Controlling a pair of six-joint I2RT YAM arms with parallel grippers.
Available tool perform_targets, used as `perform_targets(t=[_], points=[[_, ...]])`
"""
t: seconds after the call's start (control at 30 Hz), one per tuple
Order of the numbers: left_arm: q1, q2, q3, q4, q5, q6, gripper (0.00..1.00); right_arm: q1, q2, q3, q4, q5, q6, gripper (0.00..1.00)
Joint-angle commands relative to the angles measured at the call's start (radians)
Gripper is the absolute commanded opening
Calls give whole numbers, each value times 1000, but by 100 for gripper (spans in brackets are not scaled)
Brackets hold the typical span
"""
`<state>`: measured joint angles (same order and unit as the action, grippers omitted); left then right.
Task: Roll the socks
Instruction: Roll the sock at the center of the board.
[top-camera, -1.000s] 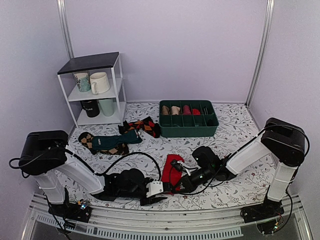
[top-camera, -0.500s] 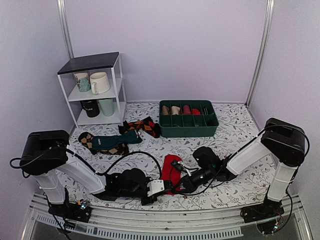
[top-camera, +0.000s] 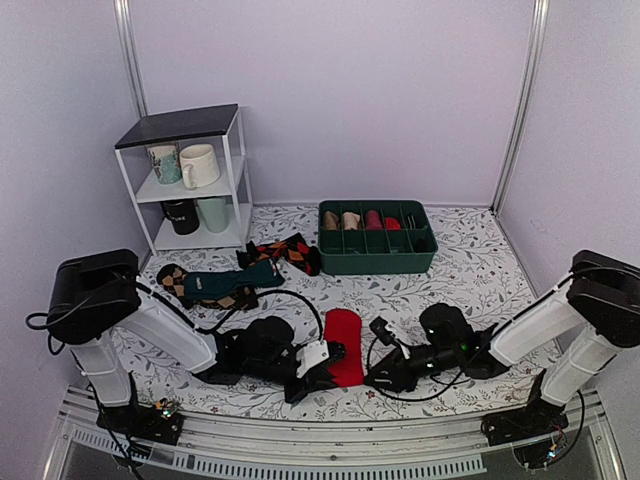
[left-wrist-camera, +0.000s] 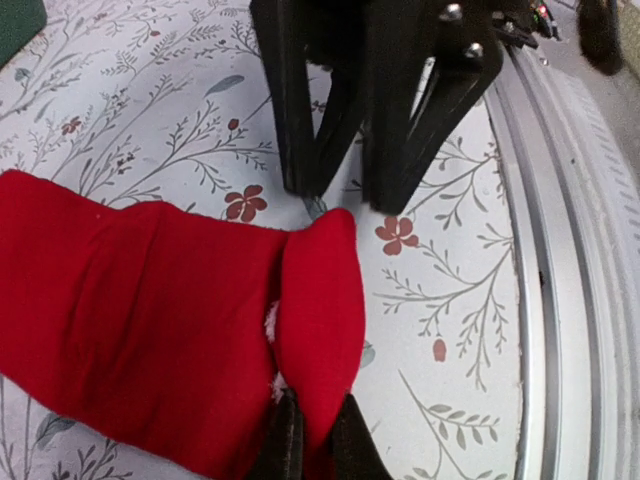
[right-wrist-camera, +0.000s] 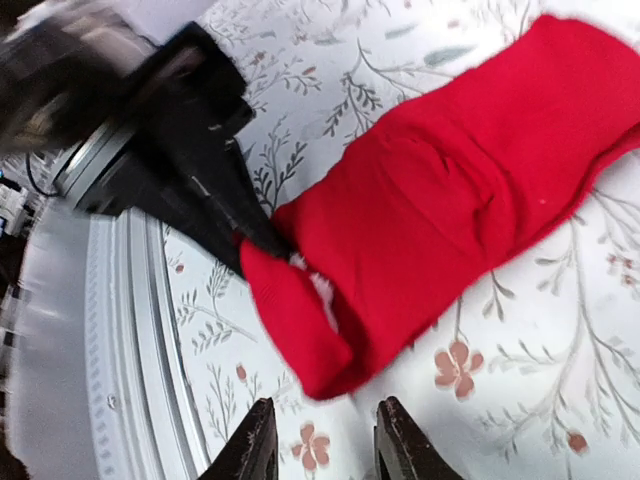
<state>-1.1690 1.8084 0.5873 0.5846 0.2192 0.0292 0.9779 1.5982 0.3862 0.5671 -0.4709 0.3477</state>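
The red socks (top-camera: 343, 340) lie flat on the flowered table near its front edge, their near end folded over into a small flap (left-wrist-camera: 318, 300). My left gripper (left-wrist-camera: 310, 440) is shut on that flap, pinching the red fabric between its fingertips. In the top view the left gripper (top-camera: 330, 360) sits at the socks' front left corner. My right gripper (right-wrist-camera: 325, 445) is open, a short way off the folded end, with only tablecloth between its fingers. From above, the right gripper (top-camera: 376, 378) is just right of the socks and apart from them.
A green divided tray (top-camera: 377, 262) with rolled socks stands at the back. A teal sock (top-camera: 225, 283) and argyle socks (top-camera: 285, 252) lie at the back left. A white shelf (top-camera: 190, 125) with mugs is behind them. The metal front rail (top-camera: 330, 445) runs close below both grippers.
My left gripper has shut on the socks' folded end. My right gripper has opened, let go of the socks and drawn back to the right.
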Motion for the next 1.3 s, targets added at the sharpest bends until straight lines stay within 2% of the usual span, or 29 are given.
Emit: perform_targets(t=[0.0,0.13,0.27,0.5,0.9,1.27], points=[[40,59,11,-187,148,-101,0,69,-133,-154,328,206,-189,36],[63,94,24,-232,220,-141,0,136,-87,-173,419,300,-364,37],[72,125,22,-255,246,-167,0,186,-18,-166,494,382,-456,37],[86,126,25,-273,262,-175,0,226,59,-109,467,370,-552,36],[90,134,28,-277,267,-169,0,228,187,-97,506,339,-499,35],[92,141,31,-279,279,-164,0,227,273,-87,513,373,-454,32]])
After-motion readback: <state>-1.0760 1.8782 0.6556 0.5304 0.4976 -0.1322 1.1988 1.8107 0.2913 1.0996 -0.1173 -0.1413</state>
